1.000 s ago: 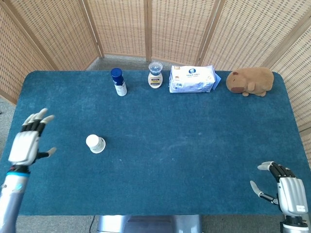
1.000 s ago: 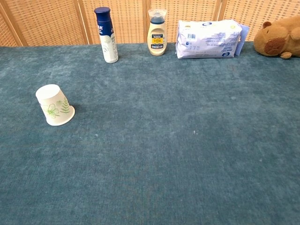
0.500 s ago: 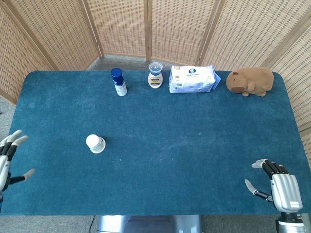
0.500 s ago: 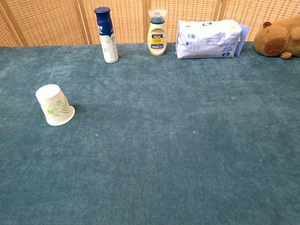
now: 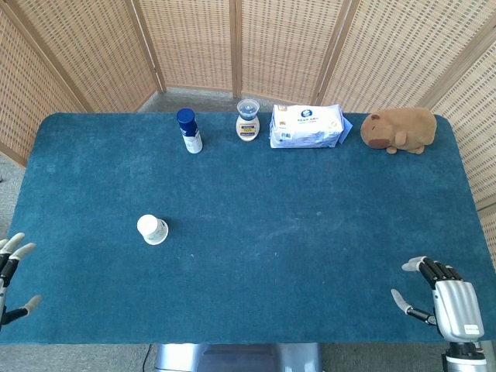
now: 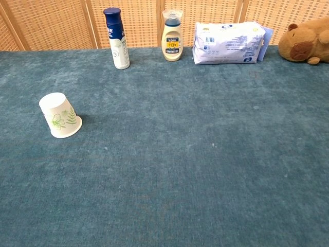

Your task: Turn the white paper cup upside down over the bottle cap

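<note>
We count one white paper cup (image 5: 153, 229), inverted near the worktop's (image 5: 310, 232) left edge, two bottles, one wipes pack (image 5: 307, 126), one plush capybara (image 5: 398, 129); both our left hand (image 5: 9, 275) and right hand (image 5: 449, 304) show fingers apart, empty

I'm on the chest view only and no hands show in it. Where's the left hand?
Observer: The left hand is at the near left edge of the blue-covered table, fingers apart, holding nothing.
Operator: And the right?
Observer: The right hand is at the near right corner, also empty.
Operator: Is either touching anything?
Observer: No. The white paper cup with green leaf print stands apart from both, nearer the left hand.
</note>
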### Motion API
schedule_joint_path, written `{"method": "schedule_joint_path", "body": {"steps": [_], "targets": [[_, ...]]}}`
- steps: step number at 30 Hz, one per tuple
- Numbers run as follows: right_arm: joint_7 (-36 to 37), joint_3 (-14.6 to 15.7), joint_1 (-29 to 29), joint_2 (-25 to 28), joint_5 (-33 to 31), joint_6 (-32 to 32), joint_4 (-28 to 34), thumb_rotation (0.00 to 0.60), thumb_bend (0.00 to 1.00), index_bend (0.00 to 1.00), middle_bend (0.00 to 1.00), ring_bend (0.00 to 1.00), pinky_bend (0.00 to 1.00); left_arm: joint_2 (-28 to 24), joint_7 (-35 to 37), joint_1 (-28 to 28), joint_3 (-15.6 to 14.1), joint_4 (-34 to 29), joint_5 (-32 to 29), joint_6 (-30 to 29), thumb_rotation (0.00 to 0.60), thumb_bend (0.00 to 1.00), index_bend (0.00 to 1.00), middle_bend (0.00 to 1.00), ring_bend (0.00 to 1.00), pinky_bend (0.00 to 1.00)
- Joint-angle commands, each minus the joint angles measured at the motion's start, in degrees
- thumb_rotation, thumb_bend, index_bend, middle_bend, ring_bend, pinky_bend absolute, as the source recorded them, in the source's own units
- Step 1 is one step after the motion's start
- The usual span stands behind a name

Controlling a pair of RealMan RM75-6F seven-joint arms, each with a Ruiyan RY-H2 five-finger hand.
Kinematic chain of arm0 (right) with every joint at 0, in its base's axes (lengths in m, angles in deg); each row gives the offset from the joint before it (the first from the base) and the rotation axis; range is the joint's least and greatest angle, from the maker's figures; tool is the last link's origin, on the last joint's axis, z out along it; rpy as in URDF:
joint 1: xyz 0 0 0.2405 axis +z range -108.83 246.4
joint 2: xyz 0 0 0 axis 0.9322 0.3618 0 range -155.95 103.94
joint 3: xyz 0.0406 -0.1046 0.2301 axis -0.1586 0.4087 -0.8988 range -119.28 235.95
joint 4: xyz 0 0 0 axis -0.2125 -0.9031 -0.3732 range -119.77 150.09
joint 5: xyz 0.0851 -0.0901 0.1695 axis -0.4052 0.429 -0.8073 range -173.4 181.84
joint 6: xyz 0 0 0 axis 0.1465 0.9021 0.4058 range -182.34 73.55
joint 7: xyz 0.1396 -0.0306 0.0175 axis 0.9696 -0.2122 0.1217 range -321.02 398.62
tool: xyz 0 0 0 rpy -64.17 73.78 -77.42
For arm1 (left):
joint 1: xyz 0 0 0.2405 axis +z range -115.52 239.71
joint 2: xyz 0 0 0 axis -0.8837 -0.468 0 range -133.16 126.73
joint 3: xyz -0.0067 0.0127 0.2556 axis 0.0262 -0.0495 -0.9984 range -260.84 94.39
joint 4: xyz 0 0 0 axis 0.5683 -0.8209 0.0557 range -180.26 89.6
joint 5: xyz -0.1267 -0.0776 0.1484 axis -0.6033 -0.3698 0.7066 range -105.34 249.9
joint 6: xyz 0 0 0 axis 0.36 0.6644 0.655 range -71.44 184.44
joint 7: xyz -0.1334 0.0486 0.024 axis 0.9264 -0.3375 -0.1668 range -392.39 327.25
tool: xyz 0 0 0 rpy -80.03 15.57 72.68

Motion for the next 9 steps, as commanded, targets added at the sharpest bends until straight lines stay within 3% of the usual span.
{"method": "schedule_joint_path", "body": {"steps": [1, 9], "targets": [[0.45, 0.23, 0.04, -0.06, 0.21, -0.09, -0.34, 0.42, 0.32, 0.4, 0.37, 0.39, 0.37, 0.15, -1.59, 0.83, -0.3, -0.79, 1.14, -0.69, 0.6, 0.13, 0.16, 0.1, 0.0, 0.09], [1.76, 0.35, 0.1, -0.29, 0.16, -0.02, -1.35, 0.42, 0.32, 0.4, 0.37, 0.39, 0.37, 0.28, -0.44, 1.5, -0.51, -2.71, 2.09, -0.01, 0.6, 0.13, 0.16, 0.11, 0.0, 0.09]]}}
